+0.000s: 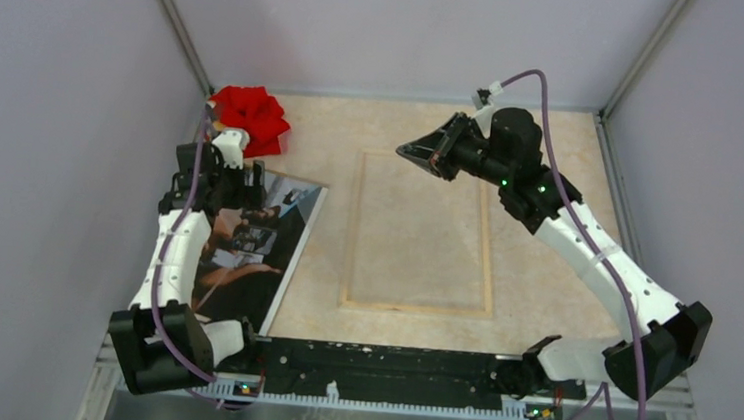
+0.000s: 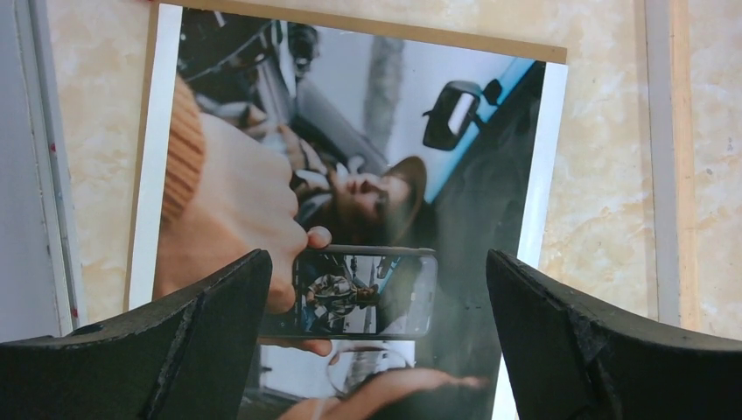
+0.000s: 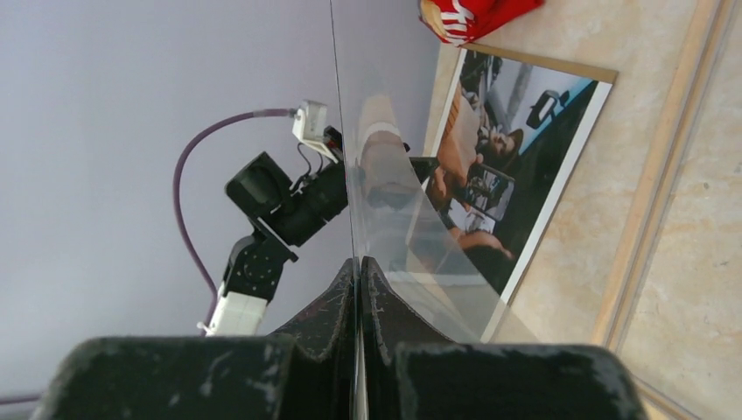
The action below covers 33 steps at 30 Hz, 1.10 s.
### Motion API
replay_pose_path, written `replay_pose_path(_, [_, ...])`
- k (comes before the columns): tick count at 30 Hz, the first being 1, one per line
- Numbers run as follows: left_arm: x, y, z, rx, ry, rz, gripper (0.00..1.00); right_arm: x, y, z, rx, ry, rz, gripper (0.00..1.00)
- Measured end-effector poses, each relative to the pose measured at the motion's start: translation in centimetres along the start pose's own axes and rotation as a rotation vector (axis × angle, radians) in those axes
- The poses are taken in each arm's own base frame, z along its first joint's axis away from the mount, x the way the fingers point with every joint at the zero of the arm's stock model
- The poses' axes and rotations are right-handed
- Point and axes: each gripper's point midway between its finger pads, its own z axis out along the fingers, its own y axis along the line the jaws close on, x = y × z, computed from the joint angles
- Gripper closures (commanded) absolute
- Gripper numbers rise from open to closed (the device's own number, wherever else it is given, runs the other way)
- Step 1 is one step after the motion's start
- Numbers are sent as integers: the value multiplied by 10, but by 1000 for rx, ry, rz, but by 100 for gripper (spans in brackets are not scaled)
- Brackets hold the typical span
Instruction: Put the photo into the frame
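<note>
Marbled beige table [image 1: 553,154], grey walls. The frame [image 1: 415,309] lies flat mid-table, and the photo [image 1: 276,233] lies face-up left of it on a brown board [image 2: 367,26]. The left gripper [image 2: 376,350] hangs over the photo, jaws wide apart. The right gripper [image 3: 357,289], above the frame's far edge, pinches a clear pane [image 3: 385,227]. The photo looks light, floppy and slick, so it is best lifted by a border edge.

nothing here can truly be read. the red bundle [image 3: 477,13] carries white marks that may be lettering, but they are cut off and blurred. the photo [image 2: 350,175] pictures a phone screen, with no legible words or numbers on it.
</note>
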Motion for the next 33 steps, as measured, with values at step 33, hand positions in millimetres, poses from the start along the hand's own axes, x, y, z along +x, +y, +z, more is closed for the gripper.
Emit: replay_pose_path(33, [34, -23, 5, 184, 66, 145, 1, -52, -257, 0, 505, -197, 5, 100])
